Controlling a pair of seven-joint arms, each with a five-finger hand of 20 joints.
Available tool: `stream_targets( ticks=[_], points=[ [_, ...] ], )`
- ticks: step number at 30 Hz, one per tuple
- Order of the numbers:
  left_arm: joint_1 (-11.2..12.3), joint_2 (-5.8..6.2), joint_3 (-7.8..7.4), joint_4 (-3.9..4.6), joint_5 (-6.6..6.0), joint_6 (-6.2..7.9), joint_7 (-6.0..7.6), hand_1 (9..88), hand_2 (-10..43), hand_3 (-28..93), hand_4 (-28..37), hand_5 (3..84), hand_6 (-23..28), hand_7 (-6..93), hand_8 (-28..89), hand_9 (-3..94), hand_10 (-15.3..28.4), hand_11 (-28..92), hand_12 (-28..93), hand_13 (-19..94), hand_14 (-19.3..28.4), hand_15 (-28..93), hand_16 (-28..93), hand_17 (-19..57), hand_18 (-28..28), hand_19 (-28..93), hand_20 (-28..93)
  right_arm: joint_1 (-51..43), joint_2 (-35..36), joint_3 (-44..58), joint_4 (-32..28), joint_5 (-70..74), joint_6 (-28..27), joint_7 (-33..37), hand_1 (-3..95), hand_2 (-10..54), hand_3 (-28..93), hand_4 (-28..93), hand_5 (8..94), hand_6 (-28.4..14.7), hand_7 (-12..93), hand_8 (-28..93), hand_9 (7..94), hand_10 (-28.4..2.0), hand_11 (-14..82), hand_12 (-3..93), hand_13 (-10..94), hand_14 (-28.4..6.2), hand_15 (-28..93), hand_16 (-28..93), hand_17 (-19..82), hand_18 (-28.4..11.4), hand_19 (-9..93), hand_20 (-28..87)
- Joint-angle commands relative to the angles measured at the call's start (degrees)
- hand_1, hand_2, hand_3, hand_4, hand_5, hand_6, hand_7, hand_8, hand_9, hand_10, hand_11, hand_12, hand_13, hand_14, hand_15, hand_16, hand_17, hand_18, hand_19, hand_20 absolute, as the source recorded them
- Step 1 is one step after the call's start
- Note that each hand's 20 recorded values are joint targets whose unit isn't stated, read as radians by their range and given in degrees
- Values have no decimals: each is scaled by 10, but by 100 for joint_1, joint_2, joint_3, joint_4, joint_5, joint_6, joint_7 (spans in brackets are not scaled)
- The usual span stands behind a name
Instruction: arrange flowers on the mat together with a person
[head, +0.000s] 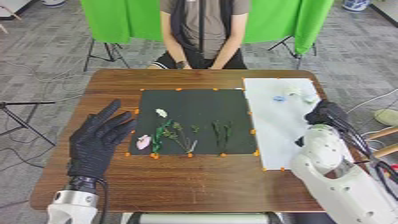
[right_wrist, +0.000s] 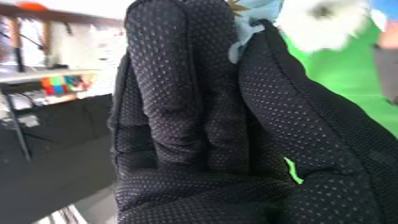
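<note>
In the head view, my left hand is open at the left, beside the dark mat. My right hand is over the right edge of the white board, next to a pale flower. A blue flower and a white flower are on that board. The dark mat holds a white flower, a pink flower and several green stems. In the right wrist view, my right hand pinches pale blue petals between thumb and fingers; a white bloom is beyond.
Orange markers line the mat and board edges. Brown wood of the table shows in front of the mat. A person sits across the table with hands low at its far edge.
</note>
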Motion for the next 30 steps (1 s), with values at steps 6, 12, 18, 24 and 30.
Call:
stream_targets(
  ticks=[6, 12, 18, 24, 30],
  points=[
    [57, -40, -158, -125, 289, -292, -147, 184, 77, 744, -283, 367, 95, 104, -84, 364, 221, 250, 115, 274, 283, 495, -92, -57, 279, 693, -46, 540, -990, -483, -947, -29, -97, -1238, 585, -95, 743, -283, 852, 14, 136, -3, 937, -84, 127, 273, 840, -52, 429, 252, 290, -176, 826, 13],
    [-112, 50, -99, -111, 357, -448, -99, 185, 65, 739, -283, 365, 95, 102, -82, 364, 220, 249, 116, 277, 284, 502, -91, -31, 283, 769, -31, 966, -1910, -1237, -643, 289, -403, -1929, 587, -95, 741, -283, 854, 13, 133, -2, 937, -84, 128, 273, 837, -58, 435, 247, 287, -157, 818, 9],
    [-224, 102, -139, -81, 385, -672, -150, 184, 59, 736, -283, 365, 94, 100, -82, 365, 221, 249, 117, 279, 284, 504, -92, -22, 284, 793, -40, 1262, -2454, -1833, -42, 399, -495, -2307, 587, -95, 741, -283, 853, 14, 133, 0, 937, -83, 127, 273, 835, -59, 440, 242, 286, -152, 816, 11],
    [-190, -148, -318, -104, 488, -791, -345, 185, 56, 736, -283, 366, 94, 99, -81, 367, 220, 248, 118, 284, 284, 504, -93, -18, 284, 809, -64, 1509, -2719, -2265, 533, 349, -547, -2483, 586, -95, 740, -283, 850, 15, 133, 0, 937, -84, 122, 275, 828, -60, 445, 242, 283, -149, 811, 12],
    [-231, -97, -269, -88, 434, -802, -362, 185, 55, 738, -283, 367, 95, 100, -80, 370, 222, 249, 119, 285, 284, 504, -93, -17, 284, 818, -90, 1662, -2850, -2441, 744, 269, -596, -2559, 584, -95, 740, -283, 845, 15, 133, -2, 937, -86, 110, 283, 818, -63, 448, 239, 276, -147, 805, 15]
  ],
)
